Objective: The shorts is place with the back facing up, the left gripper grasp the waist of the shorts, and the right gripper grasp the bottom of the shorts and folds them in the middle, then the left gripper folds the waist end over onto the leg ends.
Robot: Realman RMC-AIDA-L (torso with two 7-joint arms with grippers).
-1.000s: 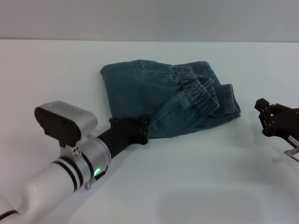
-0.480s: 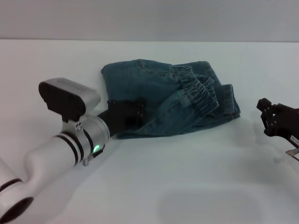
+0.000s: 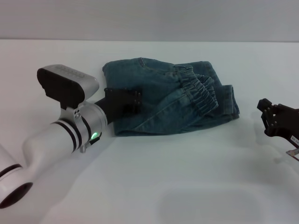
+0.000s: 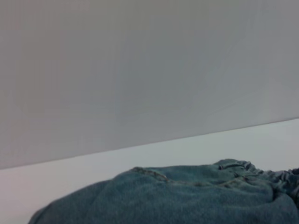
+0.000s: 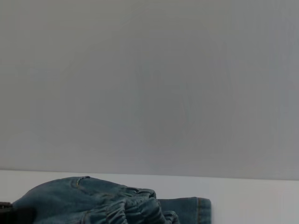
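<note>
Head view: shorts (image 3: 170,95) lie folded into a compact bundle at table (image 3: 196,186) centre. The gathered waist (image 3: 203,91) sits on top toward the right, w/ flat hem layers (image 3: 229,105) showing beneath it at the bundle's right edge.

Left gripper (image 3: 122,101) is over the bundle's left edge, black body against the denim; fingers hidden, so whether it pinches cloth or stands apart cannot be told. Its green light faces the camera.

Right gripper (image 3: 275,120) is at the table's right edge, well apart from the shorts, nothing in it; finger spacing not readable, perhaps narrow.

Open table surrounds the bundle: wide bare strip in front, room between its right edge and the right gripper.

Wrist views: denim (image 4: 187,196) and elastic band (image 5: 135,210) low in shot, wall (image 5: 149,84) beyond.
</note>
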